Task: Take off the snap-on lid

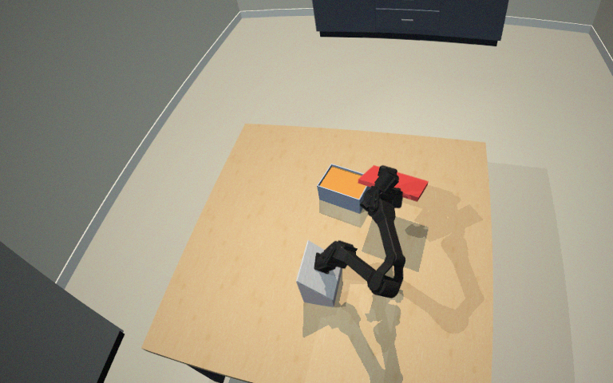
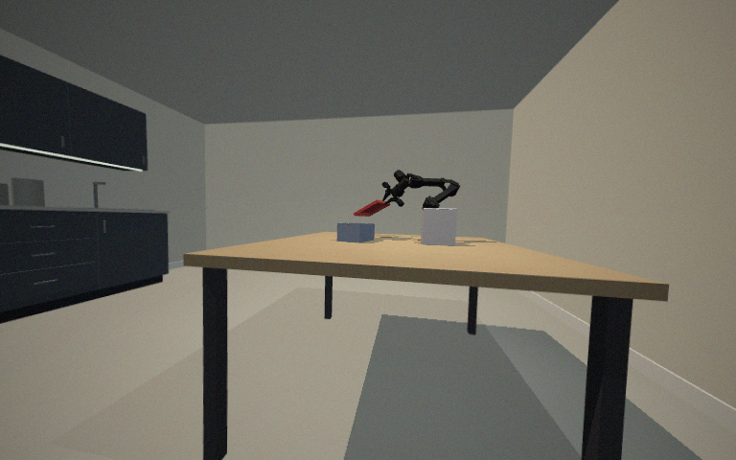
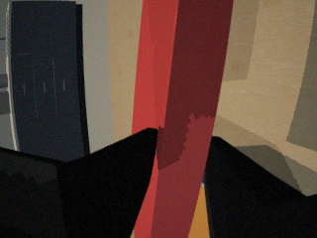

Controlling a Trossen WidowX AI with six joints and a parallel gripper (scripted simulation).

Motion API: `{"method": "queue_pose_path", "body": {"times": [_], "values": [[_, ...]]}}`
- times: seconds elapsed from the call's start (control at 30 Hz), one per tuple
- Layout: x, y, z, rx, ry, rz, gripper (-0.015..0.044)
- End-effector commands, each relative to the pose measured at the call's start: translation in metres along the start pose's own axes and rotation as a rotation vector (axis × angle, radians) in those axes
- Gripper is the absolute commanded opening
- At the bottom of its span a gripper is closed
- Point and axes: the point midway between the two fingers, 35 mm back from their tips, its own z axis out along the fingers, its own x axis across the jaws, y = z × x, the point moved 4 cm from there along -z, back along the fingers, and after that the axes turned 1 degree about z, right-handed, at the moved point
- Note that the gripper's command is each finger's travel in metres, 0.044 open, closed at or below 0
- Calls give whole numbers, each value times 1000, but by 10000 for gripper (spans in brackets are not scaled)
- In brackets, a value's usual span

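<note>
The red lid is up in the air, tilted, above the table and to the right of the storage box in the top view. My gripper is shut on one edge of the lid; in the top view the arm hides the fingertips. The blue storage box stands open on the table, showing its orange inside. A sliver of that orange also shows at the bottom of the wrist view. The lid does not touch the box in the exterior view.
A grey-white block with a flat top carries the arm's base nearer the front in the top view. The table's right edge lies beyond the lid there. Shadows of the arm and lid fall on the table.
</note>
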Motion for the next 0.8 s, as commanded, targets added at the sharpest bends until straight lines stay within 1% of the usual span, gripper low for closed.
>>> {"method": "queue_pose_path", "body": {"times": [0.0,0.77], "values": [[5,12,-3,4,18,11,0],[3,58,-5,3,19,11,0]]}}
